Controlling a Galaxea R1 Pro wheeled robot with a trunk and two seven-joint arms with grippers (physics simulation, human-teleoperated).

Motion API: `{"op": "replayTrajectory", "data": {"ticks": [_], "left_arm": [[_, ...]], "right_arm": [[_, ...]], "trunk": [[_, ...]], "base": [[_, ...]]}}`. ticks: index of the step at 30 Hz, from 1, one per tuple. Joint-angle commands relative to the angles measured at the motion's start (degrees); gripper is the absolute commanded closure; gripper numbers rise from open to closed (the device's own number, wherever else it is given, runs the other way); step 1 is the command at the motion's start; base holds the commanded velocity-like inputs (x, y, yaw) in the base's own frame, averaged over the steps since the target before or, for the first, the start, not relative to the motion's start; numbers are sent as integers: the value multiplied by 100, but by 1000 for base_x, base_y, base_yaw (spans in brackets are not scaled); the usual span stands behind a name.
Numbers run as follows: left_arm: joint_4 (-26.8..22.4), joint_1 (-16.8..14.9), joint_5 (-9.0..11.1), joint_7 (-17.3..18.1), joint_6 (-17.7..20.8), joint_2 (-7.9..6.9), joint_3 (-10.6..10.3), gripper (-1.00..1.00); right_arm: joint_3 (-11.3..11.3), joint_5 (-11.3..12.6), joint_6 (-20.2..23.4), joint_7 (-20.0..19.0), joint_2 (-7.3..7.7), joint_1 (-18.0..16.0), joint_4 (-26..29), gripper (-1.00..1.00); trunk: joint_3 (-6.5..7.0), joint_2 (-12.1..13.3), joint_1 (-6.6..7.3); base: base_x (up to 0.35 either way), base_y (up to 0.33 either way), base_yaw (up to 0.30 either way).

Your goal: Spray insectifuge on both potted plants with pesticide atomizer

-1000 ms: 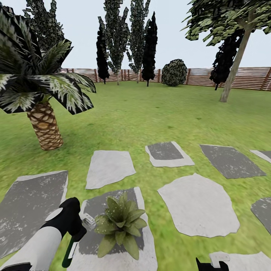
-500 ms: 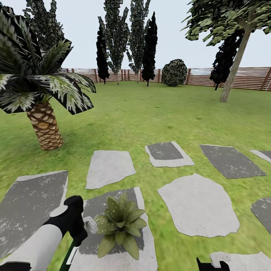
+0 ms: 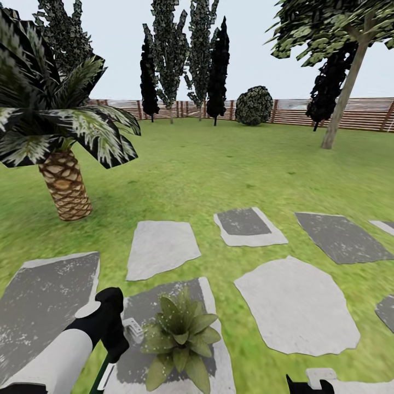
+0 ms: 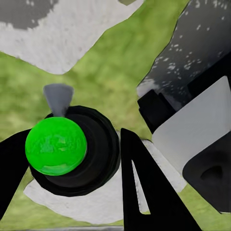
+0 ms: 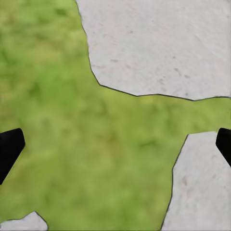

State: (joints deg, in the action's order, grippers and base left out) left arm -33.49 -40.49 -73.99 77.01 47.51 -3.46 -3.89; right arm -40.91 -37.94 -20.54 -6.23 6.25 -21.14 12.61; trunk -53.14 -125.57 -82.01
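Observation:
My left gripper (image 3: 112, 334) is shut on the pesticide atomizer (image 3: 102, 374) at the lower left of the head view. The bottle's dark-green body hangs below the fingers, and its black head (image 3: 133, 330) has a grey nozzle. The gripper sits right beside the plant's outer leaves. This plant is a rosette of speckled green leaves on a grey stepping stone (image 3: 143, 306); the leaves hide its pot. In the left wrist view the bottle's round green end (image 4: 55, 146) sits between the black fingers (image 4: 144, 192). My right gripper (image 5: 115, 144) is open over grass.
A palm (image 3: 65, 186) stands on the lawn at the left. Flat grey stepping stones (image 3: 298, 306) spread across the grass ahead and to the right. Tall trees, a round bush (image 3: 253, 105) and a slatted wooden fence (image 3: 355, 114) close the far side.
The left arm has edged right, bringing the gripper closer to the plant's leaves. The whole view has shifted slightly down and right, so the camera moved a little.

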Motion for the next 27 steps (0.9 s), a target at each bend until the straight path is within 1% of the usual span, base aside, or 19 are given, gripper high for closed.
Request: {"op": "replayTrajectory", "data": {"ticks": [1,5,7,9,15,17,21,24,27], "left_arm": [[-5,1,-25,40,57,-5,-35,100],[11,36,-14,1,32,-80,-7,100],[14,161,-5,-2,10,-178,6,100],[11,235,-7,-8,6,-200,14,100],[-37,259,23,-11,7,-184,16,100],[-75,225,35,-11,16,-186,19,100],[-86,173,49,-11,28,-142,20,100],[-78,172,51,-18,30,-139,30,100],[-78,180,52,-34,31,-138,56,100]], "right_arm": [[-49,-12,-20,-46,-1,-4,1,-100],[-49,-12,-20,-45,-1,-4,-2,-100],[-49,-12,-20,-45,-1,-4,-4,-100],[-49,-12,-20,-45,-1,-4,-4,-100],[-49,-12,-20,-45,-1,-4,-4,-100],[-49,-12,-20,-45,-1,-4,-4,-100],[-49,-12,-20,-45,-1,-4,-4,-100],[-49,-12,-20,-45,-1,-4,-4,-100],[-49,-12,-20,-45,-1,-4,-4,-100]], "trunk": [[-5,-2,-1],[-5,-2,-1],[-5,-2,-1],[-5,-2,-1],[-5,-2,-1],[-5,-2,-1],[-5,-2,-1],[-5,-2,-1],[-5,-2,-1]], "base": [[73,48,0],[14,9,0],[1,1,0],[0,0,0],[0,0,0],[0,0,0],[13,0,0],[210,70,0],[75,23,0]]}}
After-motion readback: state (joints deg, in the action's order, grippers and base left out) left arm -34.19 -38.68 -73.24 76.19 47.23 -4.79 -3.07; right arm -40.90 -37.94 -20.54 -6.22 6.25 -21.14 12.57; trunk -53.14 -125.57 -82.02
